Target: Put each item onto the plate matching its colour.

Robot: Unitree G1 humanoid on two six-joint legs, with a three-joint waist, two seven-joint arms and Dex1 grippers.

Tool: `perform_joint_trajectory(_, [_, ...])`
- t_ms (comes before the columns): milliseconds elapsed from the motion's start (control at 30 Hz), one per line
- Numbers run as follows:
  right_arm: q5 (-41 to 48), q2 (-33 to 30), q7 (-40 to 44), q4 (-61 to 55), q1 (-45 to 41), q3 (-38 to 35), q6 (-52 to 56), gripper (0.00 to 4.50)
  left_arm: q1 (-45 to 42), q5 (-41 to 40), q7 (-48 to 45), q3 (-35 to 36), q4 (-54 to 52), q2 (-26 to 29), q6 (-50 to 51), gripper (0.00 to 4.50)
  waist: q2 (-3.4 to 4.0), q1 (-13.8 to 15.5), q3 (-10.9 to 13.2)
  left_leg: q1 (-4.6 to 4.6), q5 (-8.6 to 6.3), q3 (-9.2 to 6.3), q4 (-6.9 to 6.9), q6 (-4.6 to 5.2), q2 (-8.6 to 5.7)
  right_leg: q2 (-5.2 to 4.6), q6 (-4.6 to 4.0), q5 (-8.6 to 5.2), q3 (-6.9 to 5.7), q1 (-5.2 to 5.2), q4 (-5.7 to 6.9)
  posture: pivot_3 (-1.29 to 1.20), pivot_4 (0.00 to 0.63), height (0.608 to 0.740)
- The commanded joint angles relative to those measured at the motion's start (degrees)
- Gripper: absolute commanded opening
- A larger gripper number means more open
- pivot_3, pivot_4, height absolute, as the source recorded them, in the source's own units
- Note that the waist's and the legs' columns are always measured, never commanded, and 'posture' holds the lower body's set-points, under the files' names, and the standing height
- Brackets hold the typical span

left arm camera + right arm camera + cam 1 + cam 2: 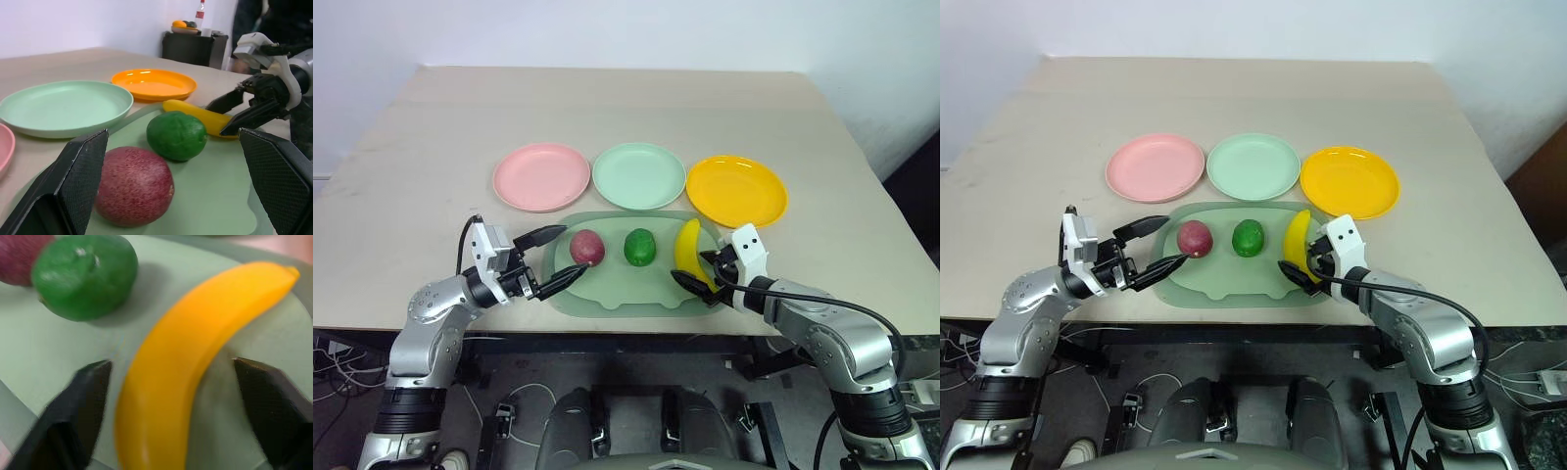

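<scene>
Three toy fruits lie in a row on a pale green tray (607, 294) at the near edge of the table: a dark red oval (588, 247) on the robot's left, a green oval (640, 247) in the middle, a yellow banana (689, 251) on the right. None touches another. All three are off their plates.

Three round plates sit just beyond the tray, also in a row: pink plate (541, 176), mint green plate (638, 174), yellow plate (736, 190). Pink and mint nearly meet at the rims; the yellow one lies just beside the mint one.

Surface: a beige table (607, 108), matte, bare apart from tray and plates. White wall behind it. The left wrist view shows a dark cabinet (195, 49) across the room with a bowl of fruit (185, 25) and a bottle (200, 14) on top.

Left gripper (552, 259): low at the tray's left edge, roughly level, pointing toward the red oval. Fingers spread wide, one on each side of the oval's near end; not touching it, as far as can be seen.

Right gripper (697, 269): tilted downward at the tray's right end, fingers (78, 406) apart and straddling the banana's near end. Not clamped; the wrist view shows clear gaps on both sides.
</scene>
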Motion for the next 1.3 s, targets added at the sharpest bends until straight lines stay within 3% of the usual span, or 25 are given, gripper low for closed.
perform_joint_trajectory(33, [0.48,-0.54,0.33,-1.78,-0.57,-1.8,0.77,2.89,-0.98,0.3,-0.98,0.23,0.59,-0.01,-1.93,4.5,0.0,-0.03,0.0,0.0,0.0,0.0,0.0,0.0,0.0,0.0,0.0,0.0,0.0,0.0,0.0,0.0,0.15,0.695])
perform_joint_trajectory(133, [1.13,-1.25,0.91,-2.29,-0.88,-3.07,1.54,1.81,-1.4,0.66,-1.04,0.31,1.55,-0.16,-2.68,4.5,0.0,0.01,0.0,0.01,0.01,0.0,0.0,0.0,0.0,0.01,0.0,0.0,0.0,0.0,0.01,0.0,0.15,0.695])
perform_joint_trajectory(167, [1.01,-1.64,1.17,-2.4,-1.01,-3.29,1.42,1.7,-1.5,0.72,-1.02,0.32,1.78,-0.21,-2.85,4.5,0.0,0.04,0.0,0.01,0.01,0.0,0.0,0.0,0.0,0.01,0.01,0.0,0.0,0.01,0.0,0.0,0.15,0.695])
perform_joint_trajectory(333, [2.12,-2.58,0.9,-3.2,-3.2,-6.92,1.58,1.71,-1.34,0.86,-0.83,0.45,2.07,-0.38,-3.5,4.5,0.01,-0.01,0.0,0.01,0.0,0.0,0.0,0.0,0.0,0.01,0.01,0.0,0.0,0.02,0.0,0.0,0.15,0.695])
perform_joint_trajectory(467, [3.38,-2.26,-0.63,-0.44,-11.76,-10.29,3.09,1.71,-1.45,0.58,0.2,0.66,1.11,-0.75,-2.94,4.5,0.06,-0.31,0.04,0.0,0.01,0.03,0.01,0.0,0.0,0.02,0.01,0.01,0.05,0.04,0.03,0.0,0.15,0.695])
perform_joint_trajectory(700, [-4.79,-1.86,-1.63,24.61,-28.56,-7.09,-2.01,1.71,-1.61,0.55,2.35,0.48,-1.03,-1.12,-1.85,4.5,0.07,-0.19,0.05,-0.01,0.01,0.05,0.0,0.01,-0.02,0.02,0.01,0.01,0.03,0.01,0.0,0.0,0.15,0.695])
perform_joint_trajectory(967, [-13.95,0.13,-0.5,51.76,-40.6,-2.8,-10.86,1.71,-0.84,0.69,5.18,0.4,-3.79,-1.5,-0.96,4.5,0.16,-0.78,0.1,-0.19,0.17,0.22,0.02,0.08,-0.06,0.11,0.23,0.12,0.07,-0.09,0.24,0.0,0.15,0.695])
perform_joint_trajectory(1200, [-15.27,1.14,2.98,54.98,-41.88,-2.49,-11.17,1.71,1.05,0.43,6.96,1.51,-5.81,-1.0,-0.48,4.5,0.21,-1.72,0.13,-0.22,0.19,0.25,0.02,0.06,-0.06,0.11,0.28,0.11,0.08,-0.12,0.3,0.0,0.15,0.695])
perform_joint_trajectory(1233, [-15.69,1.19,3.13,55.12,-41.85,-2.3,-11.1,2.44,1.12,0.37,7.06,1.55,-5.92,-0.92,-0.46,4.5,0.22,-1.76,0.13,-0.22,0.2,0.24,0.02,0.05,-0.05,0.11,0.28,0.11,0.08,-0.13,0.33,0.0,0.15,0.695])
perform_joint_trajectory(1300, [-16.49,1.17,3.25,55.25,-41.79,-2.05,-11.16,3.04,1.18,0.39,7.32,1.62,-6.05,-0.77,-0.46,4.5,0.22,-1.77,0.13,-0.21,0.2,0.25,0.02,0.03,-0.05,0.11,0.28,0.11,0.1,-0.14,0.36,0.0,0.15,0.695])
